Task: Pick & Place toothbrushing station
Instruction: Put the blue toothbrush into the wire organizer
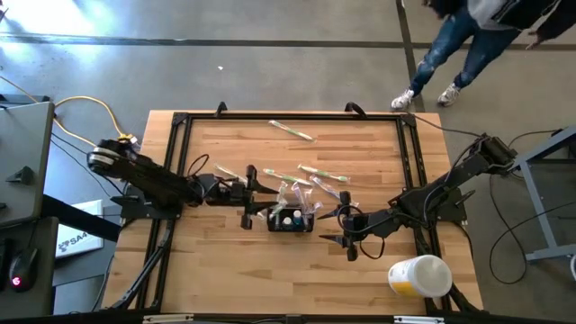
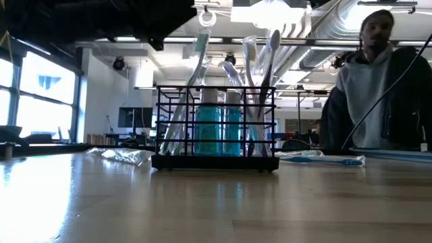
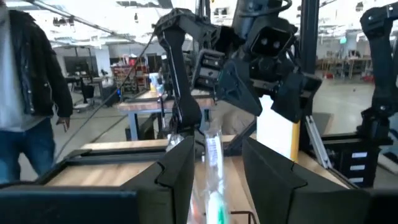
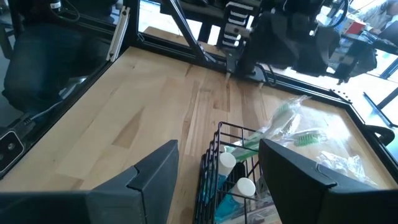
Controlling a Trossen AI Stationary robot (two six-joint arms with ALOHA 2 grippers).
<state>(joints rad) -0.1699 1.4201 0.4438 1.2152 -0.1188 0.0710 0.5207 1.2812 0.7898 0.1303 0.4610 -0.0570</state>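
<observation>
The toothbrushing station [image 1: 290, 220] is a small black wire caddy standing on its base mid-table. Several wrapped toothbrushes and blue-liquid bottles stand upright in it [image 2: 216, 128]. My left gripper [image 1: 264, 200] hovers just left of and above the caddy, open. In the left wrist view, one wrapped toothbrush [image 3: 214, 155] rises in the gap between its fingers, apart from both. My right gripper [image 1: 331, 227] hangs open at the caddy's right side. The caddy [image 4: 227, 180] shows beyond and below its spread fingers, untouched.
Wrapped toothbrushes lie loose behind the caddy [image 1: 319, 173] and near the far edge [image 1: 291, 130]. A white-and-yellow cup [image 1: 419, 275] stands upright at the near right corner. Black frame rails [image 1: 180, 153] border the tabletop. A person [image 2: 378, 81] is beyond the table.
</observation>
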